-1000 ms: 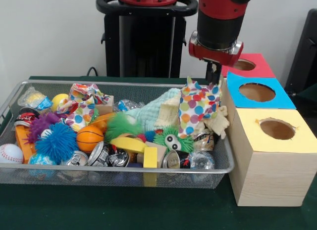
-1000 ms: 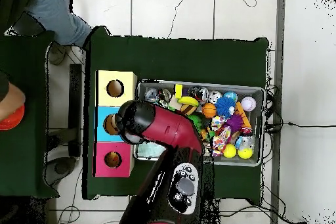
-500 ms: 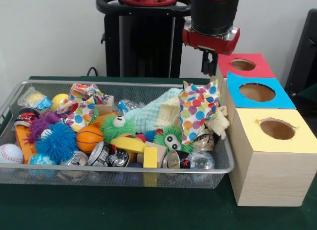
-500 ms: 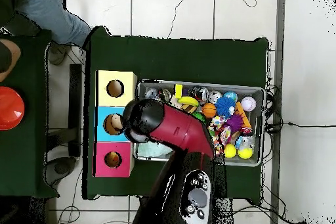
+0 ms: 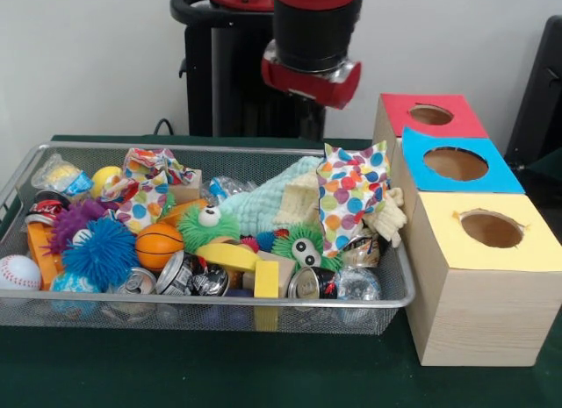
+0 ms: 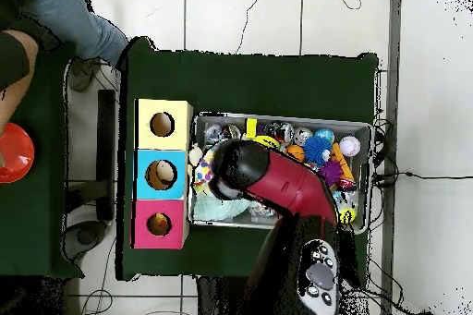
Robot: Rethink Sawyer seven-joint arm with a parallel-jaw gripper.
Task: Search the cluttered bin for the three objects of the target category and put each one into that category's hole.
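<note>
Yellow box (image 5: 479, 285): nearest, just beside bin's right end; hole on top looks empty
Bin (image 5: 219, 298): wire mesh, packed full; front row = cans (image 5: 312, 283) + wood blocks (image 5: 266, 278), low under the rim
Mid bin: green fuzzy toy (image 5: 303, 247), basketball (image 5: 159, 244), all touching, so probably no clean single pick
Polka-dot cloth (image 5: 351, 193): upright at right end, leans on the bin wall by the boxes; teal cloth (image 5: 272, 202) just behind it
Target things: category not shown by pics; can't tell which 3 are meant, all candidates lie in bin
Blue box (image 5: 455, 163): between yellow & red box (image 5: 430, 115)
Gripper (image 5: 307, 82): high over bin's far side, carrying nothing visible; claw lost vs black pedestal, can't tell if apart or together
Step, my read: search/choose next pick
Do it well: go for topmost exposed item, drop straight down on its middle, keep off mesh wall, lift slow so neighbours fall away
</note>
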